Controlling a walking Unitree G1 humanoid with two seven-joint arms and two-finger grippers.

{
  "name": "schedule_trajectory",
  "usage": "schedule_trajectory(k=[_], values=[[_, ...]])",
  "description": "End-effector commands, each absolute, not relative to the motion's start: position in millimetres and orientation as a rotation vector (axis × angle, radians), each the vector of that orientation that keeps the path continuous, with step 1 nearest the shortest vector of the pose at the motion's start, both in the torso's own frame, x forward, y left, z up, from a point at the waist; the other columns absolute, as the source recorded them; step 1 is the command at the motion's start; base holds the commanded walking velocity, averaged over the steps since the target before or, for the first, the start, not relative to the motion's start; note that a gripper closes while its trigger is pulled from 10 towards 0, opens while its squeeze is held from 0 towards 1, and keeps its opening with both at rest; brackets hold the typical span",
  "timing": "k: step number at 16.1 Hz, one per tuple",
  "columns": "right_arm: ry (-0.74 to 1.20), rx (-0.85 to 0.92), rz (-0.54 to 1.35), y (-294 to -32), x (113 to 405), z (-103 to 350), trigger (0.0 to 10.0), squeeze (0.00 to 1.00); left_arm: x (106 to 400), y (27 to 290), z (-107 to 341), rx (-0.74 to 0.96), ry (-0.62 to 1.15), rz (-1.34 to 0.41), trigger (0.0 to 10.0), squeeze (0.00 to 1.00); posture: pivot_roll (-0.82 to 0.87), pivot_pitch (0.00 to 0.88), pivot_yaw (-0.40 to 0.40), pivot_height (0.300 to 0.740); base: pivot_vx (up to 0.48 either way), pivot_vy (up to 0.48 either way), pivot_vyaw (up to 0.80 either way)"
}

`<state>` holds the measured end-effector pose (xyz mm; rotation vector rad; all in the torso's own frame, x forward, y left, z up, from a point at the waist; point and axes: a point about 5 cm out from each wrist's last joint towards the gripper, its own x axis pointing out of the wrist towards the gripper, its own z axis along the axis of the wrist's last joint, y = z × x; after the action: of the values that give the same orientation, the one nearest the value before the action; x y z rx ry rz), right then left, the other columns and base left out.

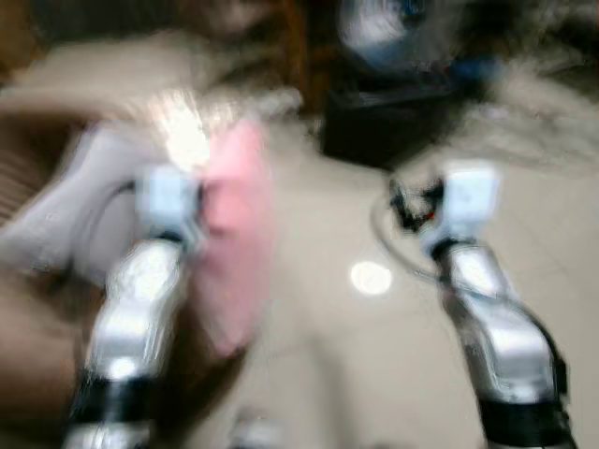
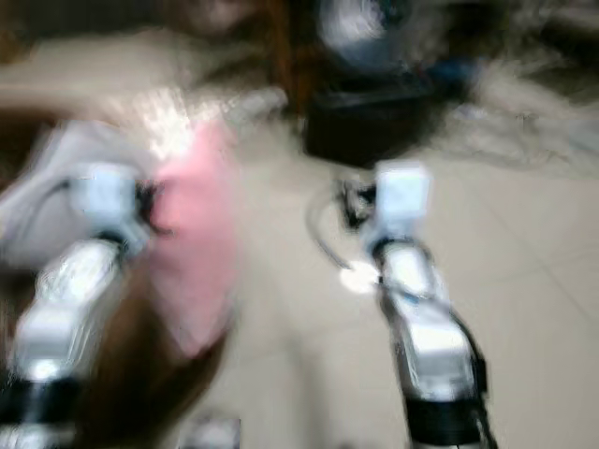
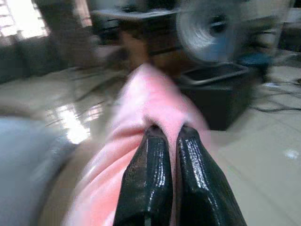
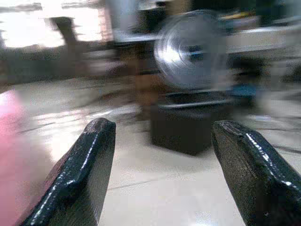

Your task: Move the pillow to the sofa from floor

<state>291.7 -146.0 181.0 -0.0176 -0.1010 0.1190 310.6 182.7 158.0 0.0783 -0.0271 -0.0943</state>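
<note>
The left hand (image 3: 164, 141) pinches the pink pillow (image 3: 146, 108) by a thin fold, off the floor (image 1: 374, 355); it may slip while walking. The right hand (image 4: 164, 160) gapes empty.

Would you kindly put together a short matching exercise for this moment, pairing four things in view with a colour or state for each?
Column one:
1. pillow
2. left tool
3. right tool
4. box on the floor

Column two:
a. open, with nothing between its fingers
b. pink
c. black, standing below a fan
d. shut on soft fabric

Right pairs: 1-b, 2-d, 3-a, 4-c.
</note>
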Motion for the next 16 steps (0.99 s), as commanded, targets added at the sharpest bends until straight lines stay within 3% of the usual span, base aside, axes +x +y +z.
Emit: schedule_trajectory(k=[1, 12, 16], values=[[-0.041, -0.028, 0.049, -164, 288, 168, 10.0, 0.0, 314, 158, 171, 0.075, -0.103, -0.182, 10.0, 0.0, -0.02, 0.0, 0.046, 0.74, 0.0, 0.0, 0.0], [-0.018, -0.054, 0.06, -162, 286, 159, 10.0, 0.0, 315, 160, 172, 0.067, -0.111, -0.161, 10.0, 0.0, -0.02, 0.0, 0.047, 0.74, 0.048, 0.0, 0.0], [0.0, -0.125, 0.139, -152, 284, 155, 10.0, 0.0, 316, 160, 171, 0.074, -0.105, -0.163, 10.0, 0.0, -0.02, 0.0, 0.051, 0.74, 0.286, 0.0, 0.8]])
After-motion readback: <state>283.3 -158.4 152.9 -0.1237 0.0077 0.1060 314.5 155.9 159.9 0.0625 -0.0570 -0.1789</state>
